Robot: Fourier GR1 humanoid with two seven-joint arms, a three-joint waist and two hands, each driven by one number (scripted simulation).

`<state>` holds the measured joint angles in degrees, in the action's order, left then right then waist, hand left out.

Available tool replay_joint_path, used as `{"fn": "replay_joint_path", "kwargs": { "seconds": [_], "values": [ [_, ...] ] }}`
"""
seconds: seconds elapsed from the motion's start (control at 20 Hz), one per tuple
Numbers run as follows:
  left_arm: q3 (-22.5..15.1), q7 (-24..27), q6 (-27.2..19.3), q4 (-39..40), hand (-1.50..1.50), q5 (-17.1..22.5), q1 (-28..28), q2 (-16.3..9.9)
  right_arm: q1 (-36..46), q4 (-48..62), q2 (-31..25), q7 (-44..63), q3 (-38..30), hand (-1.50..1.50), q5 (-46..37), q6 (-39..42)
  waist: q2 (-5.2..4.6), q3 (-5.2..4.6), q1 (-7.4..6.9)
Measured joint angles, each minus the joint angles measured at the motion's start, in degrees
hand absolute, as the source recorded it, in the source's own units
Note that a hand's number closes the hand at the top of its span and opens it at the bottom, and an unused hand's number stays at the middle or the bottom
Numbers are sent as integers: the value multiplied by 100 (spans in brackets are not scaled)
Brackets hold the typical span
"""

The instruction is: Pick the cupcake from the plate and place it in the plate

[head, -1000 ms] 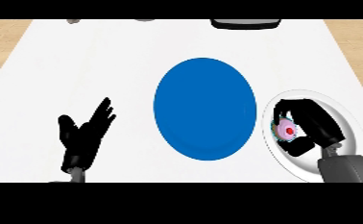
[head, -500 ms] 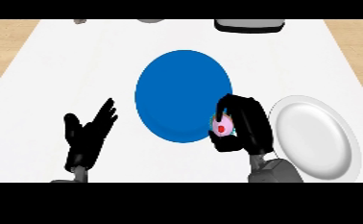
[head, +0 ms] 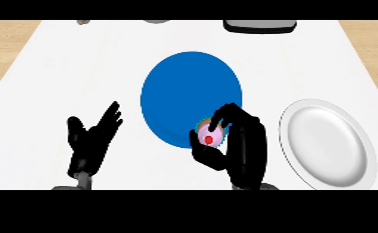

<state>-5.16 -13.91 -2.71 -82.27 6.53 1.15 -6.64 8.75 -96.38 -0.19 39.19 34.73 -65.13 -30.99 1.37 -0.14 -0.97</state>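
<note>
A cupcake (head: 208, 135) with pink frosting and a red dot sits inside my right hand (head: 242, 144), whose fingers and thumb curl round it. The hand hovers over the near right rim of the blue plate (head: 190, 89), which lies in the middle of the counter. A white plate (head: 327, 142) lies to the right of that hand, with nothing on it. My left hand (head: 90, 141) rests open at the lower left, fingers pointing up, well apart from both plates.
A dark grey tray-like object (head: 260, 25) sits at the counter's far edge on the right. Two small grey items (head: 156, 21) show at the far edge on the left. Wooden floor borders the white counter on both sides.
My right hand carried the cupcake off the white plate and leftward to the blue plate's near right rim. The left hand stayed open at the lower left.
</note>
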Motion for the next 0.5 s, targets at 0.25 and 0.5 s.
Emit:
{"fn": "replay_joint_path", "kwargs": {
  "seconds": [0.25,0.5],
  "values": [
    [-33,29,-43,-50,0,-35,17,47,113,-2,5,1274,638,150,-810,-910,-41,7,5],
    [-28,66,-37,-111,0,-45,50,40,413,393,-10,2187,843,150,-1954,-1232,-80,10,7]
  ]
}}
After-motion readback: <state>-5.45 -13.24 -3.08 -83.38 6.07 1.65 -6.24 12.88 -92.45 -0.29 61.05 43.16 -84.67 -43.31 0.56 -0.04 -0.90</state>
